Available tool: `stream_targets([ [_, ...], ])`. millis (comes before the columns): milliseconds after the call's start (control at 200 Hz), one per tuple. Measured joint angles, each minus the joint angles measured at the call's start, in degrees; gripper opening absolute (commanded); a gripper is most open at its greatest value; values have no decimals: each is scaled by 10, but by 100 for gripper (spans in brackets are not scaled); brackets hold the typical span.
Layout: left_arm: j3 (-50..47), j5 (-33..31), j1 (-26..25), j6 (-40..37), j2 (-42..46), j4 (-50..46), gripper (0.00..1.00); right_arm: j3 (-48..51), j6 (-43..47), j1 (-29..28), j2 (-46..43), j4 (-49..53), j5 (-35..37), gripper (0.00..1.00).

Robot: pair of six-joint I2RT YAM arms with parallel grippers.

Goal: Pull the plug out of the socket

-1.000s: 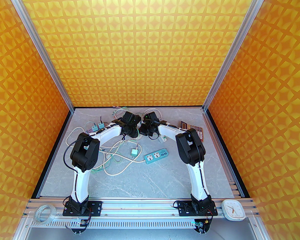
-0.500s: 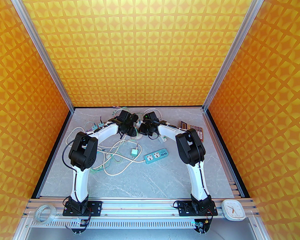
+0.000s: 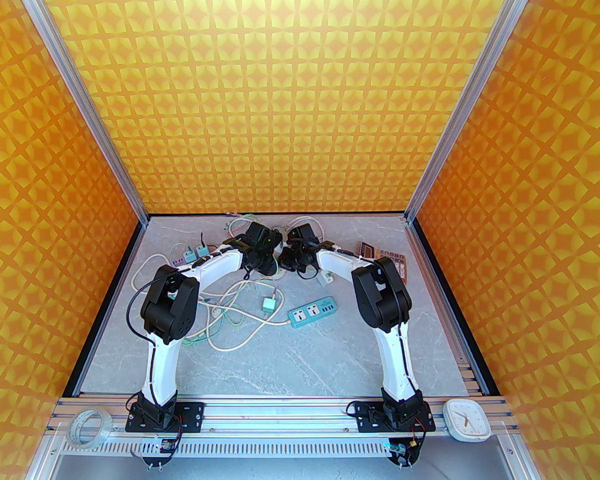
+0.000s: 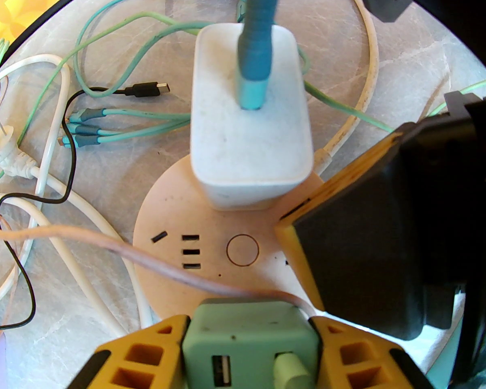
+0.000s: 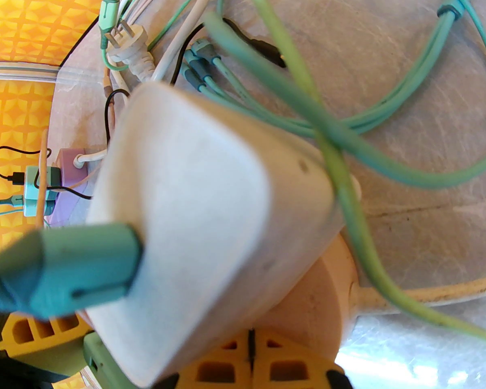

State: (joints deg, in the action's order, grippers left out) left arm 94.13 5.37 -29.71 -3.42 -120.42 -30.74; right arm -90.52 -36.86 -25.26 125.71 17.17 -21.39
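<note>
A: Top view first. We see the left arm [image 3: 170, 303] and the right arm [image 3: 380, 298] bent inward, wrists meeting at the far middle of the grey marbled surface [image 3: 330, 368]. There's a cable tangle [image 3: 230, 318] nearby. A teal power strip [image 3: 312, 313] lies nearer the bases, apart from both.

B: Left wrist next. We have the round socket [image 4: 210, 253], a peach matte flat disc lying on the surface. The green plug [image 4: 247, 334] is at its near rim. It's a boxy block with rounded corners, standing upright off the socket face, USB-port end pointing up at the camera.

A: Left tool [image 4: 251, 340]?

B: It's pinching the green plug, with a yellow latticed finger [image 4: 146, 353] touching each side. We can't tell if the prongs are seated.

A: We also note a white charger [image 4: 249, 144], chalky and rounded, upright on the socket's far half with a teal connector [image 4: 255, 67] in its top. A pinkish cord [image 4: 105, 243] crosses the socket face to the green plug.

B: The right tool [image 4: 295, 233], black with a yellow edge, comes in from the right, tip touching the socket's right rim.

A: Right wrist. We see the white charger close up, leaning in frame, teal connector at lower left. The right tool's yellow fingers sit pressed together with nothing between them, low beside the peach socket. Loose green cables cross above.
</note>
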Motion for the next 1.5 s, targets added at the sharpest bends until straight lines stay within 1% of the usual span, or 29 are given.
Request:
stream_targets([
  [260,0,4,-3,4,0,-5,15,47,-38,4,-23,-37,-17,0],
  [630,0,6,-4,6,0,-5,15,75,-60,5,-43,-30,-37,0],
  [850,-1,6,-4,6,-1,-5,15,72,-57,5,-41,-25,-37,0],
  [1075,1,8,-4,6,-5,-9,15,64,-30,0,-38,-9,-19,0],
  [1250,37,13,-4,5,-23,-41,14,54,-12,-7,-35,4,4,0],
  [1385,64,12,-4,4,-37,-66,14,47,-8,-8,-31,7,9,0],
  [1500,67,-1,-9,1,-38,-69,12,46,-7,-8,-30,7,9,0],
])
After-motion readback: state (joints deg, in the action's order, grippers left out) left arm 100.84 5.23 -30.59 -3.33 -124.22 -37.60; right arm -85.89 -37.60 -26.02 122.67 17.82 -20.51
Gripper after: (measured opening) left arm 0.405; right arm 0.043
